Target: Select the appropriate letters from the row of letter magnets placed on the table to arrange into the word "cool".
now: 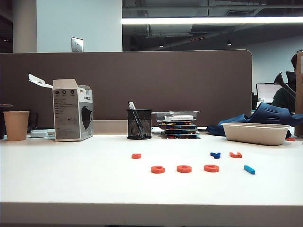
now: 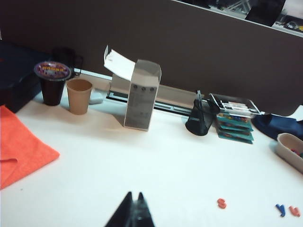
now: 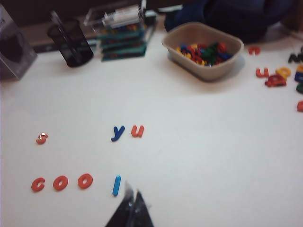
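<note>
Nearest me, C point(image 3: 38, 184), two O's point(image 3: 60, 182), L point(image 3: 116, 185) spell "cool" on the table point(image 3: 199, 142); both my left gripper point(image 2: 134, 204) and right gripper point(image 3: 132, 200) hang above it, clenched, empty.

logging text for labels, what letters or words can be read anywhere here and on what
"c o o l": front row of letter magnets on the table.
"s": lone orange magnet behind that row.
"y u": blue and orange magnets behind that row.
Print on the white box: too small to read.
Lid of the dark cup: blurred.
Loose letters beside the tray: blurred.
</note>
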Robot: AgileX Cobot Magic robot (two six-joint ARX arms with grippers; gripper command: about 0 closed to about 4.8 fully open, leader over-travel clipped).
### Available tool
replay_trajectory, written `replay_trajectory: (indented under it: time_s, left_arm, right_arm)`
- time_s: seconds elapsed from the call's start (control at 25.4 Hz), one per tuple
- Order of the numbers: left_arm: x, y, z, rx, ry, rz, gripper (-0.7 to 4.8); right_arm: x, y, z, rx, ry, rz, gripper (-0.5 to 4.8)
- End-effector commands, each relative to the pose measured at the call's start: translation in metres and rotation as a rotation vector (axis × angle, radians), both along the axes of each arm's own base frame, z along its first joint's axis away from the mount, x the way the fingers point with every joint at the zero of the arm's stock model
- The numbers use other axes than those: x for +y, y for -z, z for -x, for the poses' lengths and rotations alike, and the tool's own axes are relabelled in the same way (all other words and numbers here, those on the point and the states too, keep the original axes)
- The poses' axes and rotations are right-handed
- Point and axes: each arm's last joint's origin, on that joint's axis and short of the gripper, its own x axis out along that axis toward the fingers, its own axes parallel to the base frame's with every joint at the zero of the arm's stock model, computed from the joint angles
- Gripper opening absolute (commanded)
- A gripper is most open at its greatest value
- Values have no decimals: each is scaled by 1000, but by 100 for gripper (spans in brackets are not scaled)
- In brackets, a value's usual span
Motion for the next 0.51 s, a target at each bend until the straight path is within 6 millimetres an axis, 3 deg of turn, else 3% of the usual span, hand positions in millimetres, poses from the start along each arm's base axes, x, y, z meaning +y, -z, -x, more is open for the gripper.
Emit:
replay_trajectory:
  time_s: [0.04, 0.28, 0.51]
  left_arm:
    - [0, 15, 13, -55, 16, 25, -5]
    - [-1, 42, 34, -80, 53, 74, -5]
    - [1, 51, 26, -43, 101, 75, -5]
  right_arm:
    - [2, 6, 11, -82, -9, -31, -6]
    - [5, 10, 26, -157, -31, -59, -6]
    - [4, 18, 22, -145, 5, -139, -6]
